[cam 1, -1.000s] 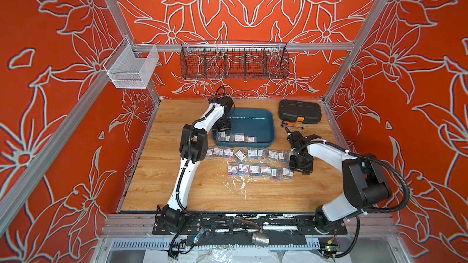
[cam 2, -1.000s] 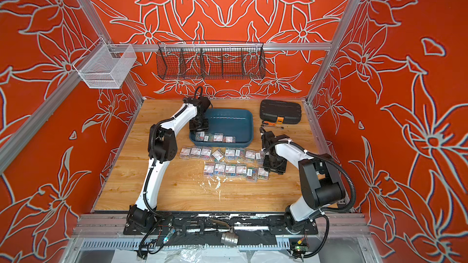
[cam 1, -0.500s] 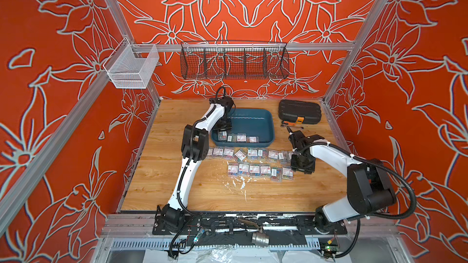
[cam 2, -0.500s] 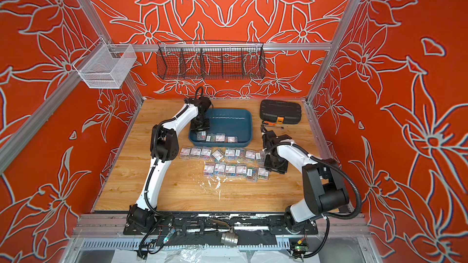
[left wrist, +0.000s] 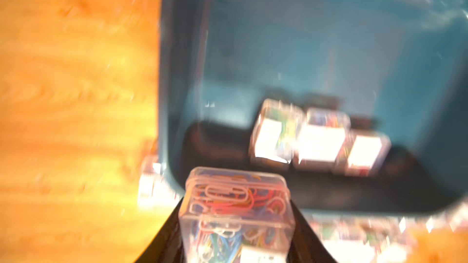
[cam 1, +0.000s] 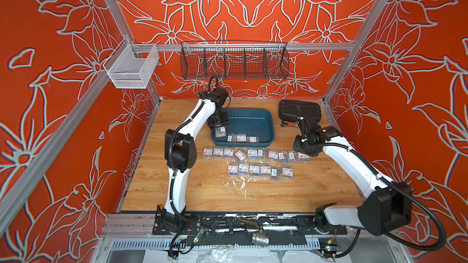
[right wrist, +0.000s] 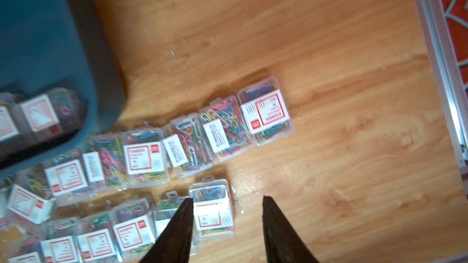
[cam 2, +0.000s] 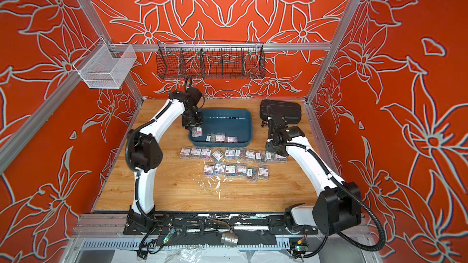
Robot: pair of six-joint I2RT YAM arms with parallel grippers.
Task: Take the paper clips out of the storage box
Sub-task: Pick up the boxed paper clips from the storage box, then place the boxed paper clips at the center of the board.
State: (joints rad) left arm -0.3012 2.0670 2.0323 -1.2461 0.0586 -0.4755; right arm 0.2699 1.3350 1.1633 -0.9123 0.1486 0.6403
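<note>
The storage box [cam 1: 271, 125] [cam 2: 250, 123] is a dark teal tray at the back of the wooden table. My left gripper [cam 1: 219, 129] [cam 2: 197, 130] is shut on one clear box of paper clips [left wrist: 236, 211], held just above the tray's near left corner. Three more boxes of paper clips [cam 1: 241, 138] [cam 2: 220, 138] [left wrist: 319, 142] lie along the tray's near wall. Two rows of paper clips [cam 1: 253, 154] [cam 2: 235, 169] lie on the table in front of the tray. My right gripper [cam 1: 303, 151] [right wrist: 227, 199] hovers open over the rows' right end, holding nothing.
A black ribbed case [cam 1: 298, 110] [cam 2: 281, 111] with an orange latch lies right of the tray. On the back wall hangs a black wire basket [cam 1: 234, 61] and on the left wall a white mesh basket [cam 1: 131, 68]. White scraps [cam 1: 238, 183] litter the table. A metal frame rail [right wrist: 440, 59] borders the right side.
My left gripper has closed on a box at the tray's near left corner and raised it slightly. The right arm has drawn back a little from the rows.
</note>
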